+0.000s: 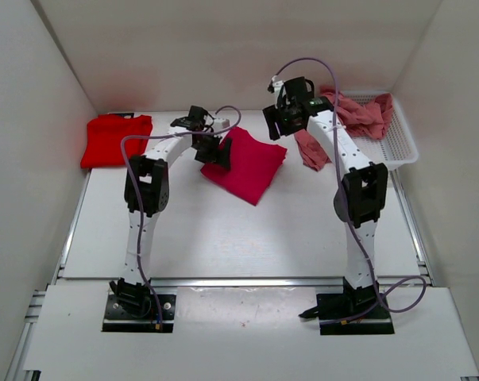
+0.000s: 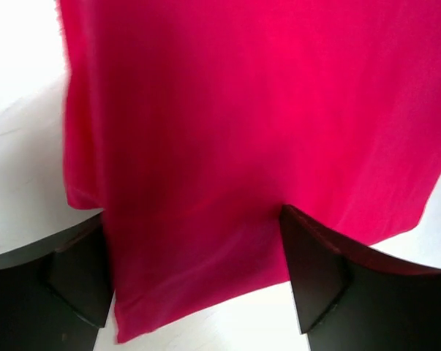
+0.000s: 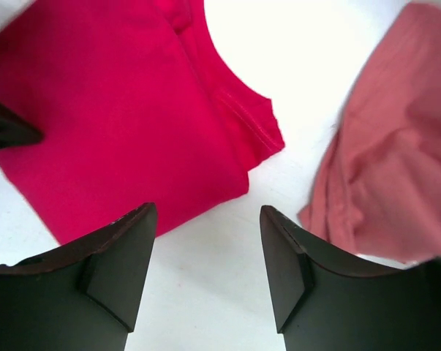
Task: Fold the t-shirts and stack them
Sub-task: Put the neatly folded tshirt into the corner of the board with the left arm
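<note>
A folded crimson-magenta t-shirt (image 1: pixel 251 165) lies mid-table; it fills the left wrist view (image 2: pixel 242 110) and shows in the right wrist view (image 3: pixel 125 117). A folded bright red t-shirt (image 1: pixel 116 140) lies at the far left. A crumpled salmon pink t-shirt (image 1: pixel 354 119) hangs out of the basket onto the table, also seen in the right wrist view (image 3: pixel 396 168). My left gripper (image 1: pixel 215 151) (image 2: pixel 191 216) is open, its jaws either side of the crimson shirt's left edge. My right gripper (image 1: pixel 283 119) (image 3: pixel 207 219) is open and empty over bare table between the crimson and salmon shirts.
A white mesh basket (image 1: pixel 398 147) stands at the far right against the wall. White walls close in the table on the left, back and right. Bare white tabletop (image 1: pixel 247 238) lies between the shirts and the arm bases.
</note>
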{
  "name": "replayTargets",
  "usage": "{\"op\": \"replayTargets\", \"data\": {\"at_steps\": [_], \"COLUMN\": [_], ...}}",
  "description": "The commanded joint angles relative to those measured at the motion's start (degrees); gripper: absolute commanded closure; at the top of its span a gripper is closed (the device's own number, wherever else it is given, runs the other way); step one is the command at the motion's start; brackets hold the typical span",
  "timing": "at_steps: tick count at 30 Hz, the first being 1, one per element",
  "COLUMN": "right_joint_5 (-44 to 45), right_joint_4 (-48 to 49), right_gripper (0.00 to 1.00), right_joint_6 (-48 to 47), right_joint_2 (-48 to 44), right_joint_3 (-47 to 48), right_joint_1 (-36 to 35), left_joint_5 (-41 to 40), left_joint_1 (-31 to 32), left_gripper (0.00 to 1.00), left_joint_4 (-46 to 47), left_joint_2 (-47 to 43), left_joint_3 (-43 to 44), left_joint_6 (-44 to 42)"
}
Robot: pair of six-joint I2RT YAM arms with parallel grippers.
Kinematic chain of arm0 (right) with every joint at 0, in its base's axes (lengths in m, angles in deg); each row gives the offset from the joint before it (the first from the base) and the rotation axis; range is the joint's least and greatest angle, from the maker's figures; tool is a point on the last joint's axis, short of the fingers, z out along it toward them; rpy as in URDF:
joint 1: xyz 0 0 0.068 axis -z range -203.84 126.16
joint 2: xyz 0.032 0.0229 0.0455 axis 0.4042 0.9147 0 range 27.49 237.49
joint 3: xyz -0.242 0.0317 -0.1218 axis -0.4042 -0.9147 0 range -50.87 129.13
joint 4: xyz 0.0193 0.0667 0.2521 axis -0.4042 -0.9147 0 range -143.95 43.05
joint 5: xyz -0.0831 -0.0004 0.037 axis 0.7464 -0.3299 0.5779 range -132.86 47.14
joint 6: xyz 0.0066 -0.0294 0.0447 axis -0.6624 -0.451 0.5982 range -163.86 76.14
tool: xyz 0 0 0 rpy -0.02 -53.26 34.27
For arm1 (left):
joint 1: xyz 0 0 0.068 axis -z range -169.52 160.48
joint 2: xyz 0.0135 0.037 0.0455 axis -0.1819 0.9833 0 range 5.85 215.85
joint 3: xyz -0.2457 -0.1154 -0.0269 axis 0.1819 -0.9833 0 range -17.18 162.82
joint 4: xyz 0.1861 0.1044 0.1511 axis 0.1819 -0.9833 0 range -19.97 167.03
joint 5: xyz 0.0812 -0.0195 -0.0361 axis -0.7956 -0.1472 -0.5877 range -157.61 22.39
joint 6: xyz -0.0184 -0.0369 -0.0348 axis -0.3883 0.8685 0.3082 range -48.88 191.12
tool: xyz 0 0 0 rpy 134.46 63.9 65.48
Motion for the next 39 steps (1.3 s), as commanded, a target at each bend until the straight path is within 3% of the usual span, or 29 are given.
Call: {"op": "replayTargets", "data": {"at_steps": [1, 5, 8, 9, 10, 13, 19, 31, 39], "right_joint_5": [-0.86, -0.68, -0.77, -0.51, -0.16, 0.72, 0.82, 0.11, -0.24], "right_joint_4": [0.96, 1.14, 1.23, 1.41, 1.49, 1.67, 1.59, 1.67, 1.67], "right_gripper": [0.43, 0.43, 0.44, 0.44, 0.43, 0.44, 0.44, 0.45, 0.45], "right_joint_6": [-1.56, -2.44, -3.14, -3.41, -3.5, -4.02, -4.38, -4.82, -5.43], "right_joint_2": [-6.35, -8.91, -10.49, -10.85, -11.63, -12.52, -12.26, -12.07, -12.34], "right_joint_3": [-0.84, -0.92, -1.62, -1.71, -2.32, -3.38, -2.86, -0.22, -0.05], "right_joint_1": [0.59, 1.12, 0.94, 0.94, 1.03, 1.03, 0.33, -1.43, -2.75], "left_joint_5": [0.0, -0.96, -3.07, -3.69, -4.91, -7.28, -20.81, -46.48, -50.46], "left_joint_1": [1.13, 2.71, 2.98, 3.41, 3.5, 3.33, 1.93, -7.12, -12.57], "left_gripper": [0.11, 0.31, 0.69, 0.9, 1.0, 1.0, 1.0, 1.0, 1.0], "left_joint_4": [-0.68, -1.11, -1.02, -1.2, -0.68, -0.85, -0.15, 6.7, 14.97], "left_joint_2": [0.58, 2.6, 3.22, 3.48, 3.05, 2.26, -2.4, -9.16, -18.13], "left_joint_3": [-0.51, 0.19, 0.8, 1.42, 1.77, 3.53, 11.35, 11.01, 3.8], "left_joint_6": [-0.28, -0.89, -0.63, -0.28, 0.16, -0.54, -6.77, -20.92, -23.49]}}
